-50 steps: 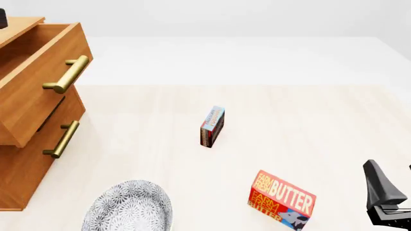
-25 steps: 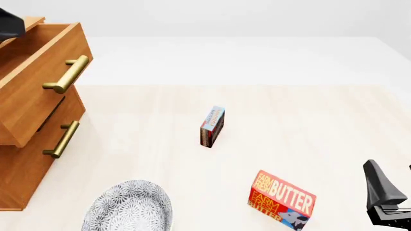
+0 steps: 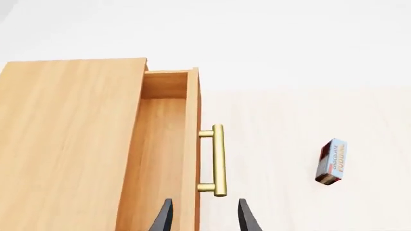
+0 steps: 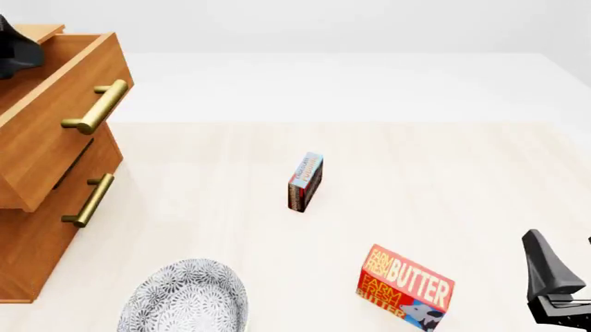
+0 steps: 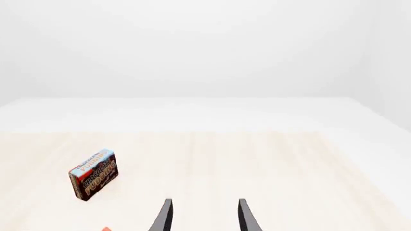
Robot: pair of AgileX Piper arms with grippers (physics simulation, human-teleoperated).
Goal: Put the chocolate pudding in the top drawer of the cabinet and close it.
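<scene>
The chocolate pudding [image 4: 305, 181] stands on edge at the middle of the table, also seen in the left wrist view [image 3: 332, 161] and the right wrist view [image 5: 94, 173]. The cabinet [image 4: 32, 242] stands at the left with its top drawer [image 4: 55, 121] pulled out and open. My left gripper [image 3: 204, 219] is open and empty, above the drawer's front panel [image 3: 191, 144] and brass handle [image 3: 218, 160]; in the front view it shows as a dark shape [image 4: 16, 48] at the top left. My right gripper [image 5: 204, 216] is open and empty, low at the right [image 4: 558, 277], far from the pudding.
A red-and-yellow butter box [image 4: 405, 287] lies near the front, right of centre. A patterned grey plate [image 4: 185, 297] sits at the front left. The lower drawer [image 4: 46, 228] is closed, its brass handle [image 4: 90, 200] sticking out below the open drawer.
My left gripper has come a little further into the front view at the top left, over the open drawer. The pudding, the drawer and the right arm have not moved.
</scene>
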